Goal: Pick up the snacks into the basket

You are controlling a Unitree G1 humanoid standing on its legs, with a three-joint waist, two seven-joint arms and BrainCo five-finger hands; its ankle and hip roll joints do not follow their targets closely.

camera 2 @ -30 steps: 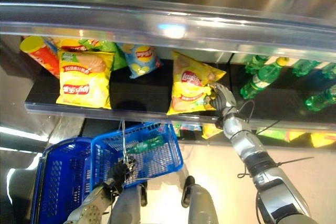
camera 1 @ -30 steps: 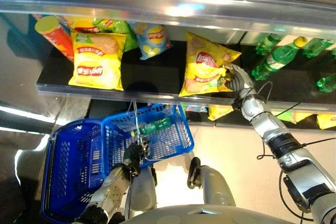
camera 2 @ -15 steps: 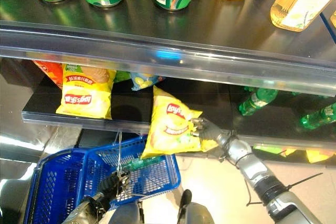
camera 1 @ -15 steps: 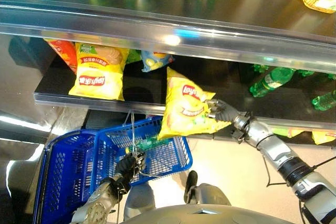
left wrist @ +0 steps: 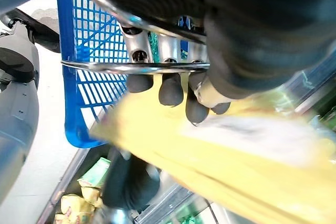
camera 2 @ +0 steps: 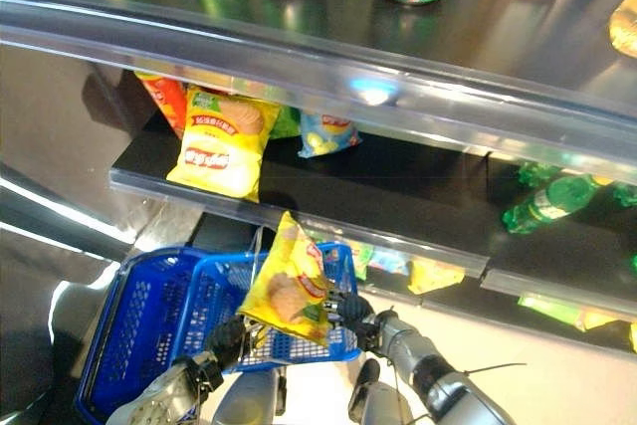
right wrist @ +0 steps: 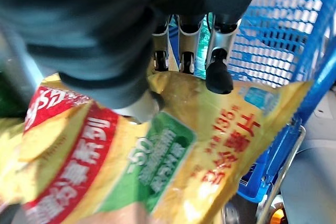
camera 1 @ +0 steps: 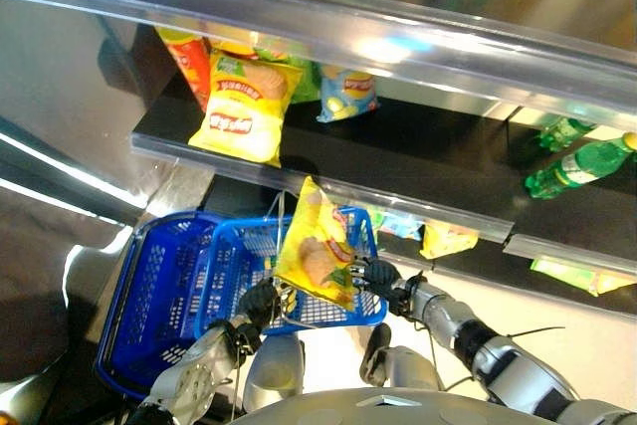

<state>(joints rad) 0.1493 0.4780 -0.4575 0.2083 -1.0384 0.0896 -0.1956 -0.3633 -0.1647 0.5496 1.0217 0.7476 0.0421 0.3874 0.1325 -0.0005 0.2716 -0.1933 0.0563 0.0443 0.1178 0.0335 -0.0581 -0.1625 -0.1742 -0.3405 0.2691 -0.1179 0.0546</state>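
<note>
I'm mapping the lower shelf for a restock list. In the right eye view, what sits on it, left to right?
Red cylindrical snack tube → large yellow crisp bag → small blue crisp bag → green plastic bottles standing upright.

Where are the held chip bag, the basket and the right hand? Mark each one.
yellow chip bag (camera 1: pixel 317 261), left eye view, the middle of its printed face.
blue basket (camera 1: pixel 227 268), left eye view, its mesh wall left of the bag.
right hand (camera 1: pixel 379 277), left eye view, the dark back of the hand.
</note>
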